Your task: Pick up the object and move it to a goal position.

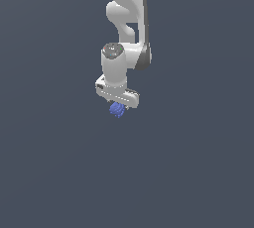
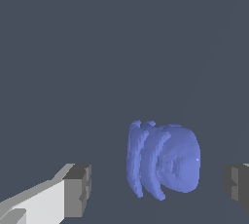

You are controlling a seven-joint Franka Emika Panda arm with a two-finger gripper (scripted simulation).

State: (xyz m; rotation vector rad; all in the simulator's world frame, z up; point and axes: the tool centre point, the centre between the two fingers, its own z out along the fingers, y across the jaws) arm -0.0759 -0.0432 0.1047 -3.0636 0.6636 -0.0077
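The object point(image 1: 117, 109) is a tiny blue bumpy lump right under the white hand in the exterior view. In the wrist view the object point(image 2: 163, 160) sits between the two grey fingertips, with a gap on each side and closer to one fingertip point(image 2: 237, 188) than to the other point(image 2: 79, 190). My gripper point(image 1: 119, 105) is open around the lump and touches it with neither finger; it also shows in the wrist view point(image 2: 158, 189). Whether the lump rests on the ground cannot be told.
The white arm point(image 1: 126, 19) comes down from the top of the exterior view. All around is a plain dark grey-blue ground point(image 1: 198, 172) with no other objects and no visible goal marker.
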